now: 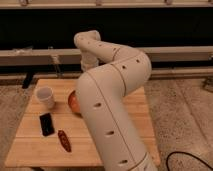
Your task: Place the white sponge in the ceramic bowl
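The wooden table (35, 150) carries a white cup (45, 96) at its left back part and an orange-red bowl (73, 103) just right of the cup, partly hidden by the arm (107, 115). Nearer the front lie a flat black thing (46, 123) and a small dark red thing (64, 140). The gripper (89, 68) hangs above the table's back middle, mostly hidden.

My own arm (107, 110) is blocking the middle of the table (30, 150), and my gripper is sitting hidden behind it, somewhere over the far half. On the left, 3 things are crowding the ceramic bowl (74, 102): a white cup (45, 96) just beside it, a black slab (46, 124) and a reddish-brown piece (64, 141) nearer the front. Bare wood is lying open along the front-left corner and down the narrow right strip.
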### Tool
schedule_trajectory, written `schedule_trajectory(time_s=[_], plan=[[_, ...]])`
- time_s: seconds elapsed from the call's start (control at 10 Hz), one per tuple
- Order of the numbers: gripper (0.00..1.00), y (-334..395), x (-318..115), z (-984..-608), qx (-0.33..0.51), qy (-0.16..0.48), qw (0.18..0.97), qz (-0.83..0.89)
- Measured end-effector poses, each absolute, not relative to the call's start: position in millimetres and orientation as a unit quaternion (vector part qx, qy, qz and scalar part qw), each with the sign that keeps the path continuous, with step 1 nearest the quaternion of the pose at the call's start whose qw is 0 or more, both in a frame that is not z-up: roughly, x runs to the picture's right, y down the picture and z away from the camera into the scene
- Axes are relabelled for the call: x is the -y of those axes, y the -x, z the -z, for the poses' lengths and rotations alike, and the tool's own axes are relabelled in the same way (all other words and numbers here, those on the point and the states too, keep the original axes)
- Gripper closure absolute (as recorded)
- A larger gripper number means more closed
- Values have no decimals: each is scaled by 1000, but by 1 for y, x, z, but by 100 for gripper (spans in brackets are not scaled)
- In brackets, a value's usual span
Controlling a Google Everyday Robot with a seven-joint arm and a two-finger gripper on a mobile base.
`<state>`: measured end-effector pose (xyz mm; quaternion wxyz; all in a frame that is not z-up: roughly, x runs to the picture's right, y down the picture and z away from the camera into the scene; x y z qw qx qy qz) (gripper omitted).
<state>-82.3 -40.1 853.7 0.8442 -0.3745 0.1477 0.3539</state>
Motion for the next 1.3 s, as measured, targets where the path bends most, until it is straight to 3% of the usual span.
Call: schedule_trajectory(time_s=[0.4,0.9,1.2,1.3], plan=[[98,83,23,-865,-146,371,845,-357],[54,92,23,-854,-138,371,847,-354],[48,96,22,-851,-136,370,848,-354],[38,97,21,-849,-136,371,848,-354]])
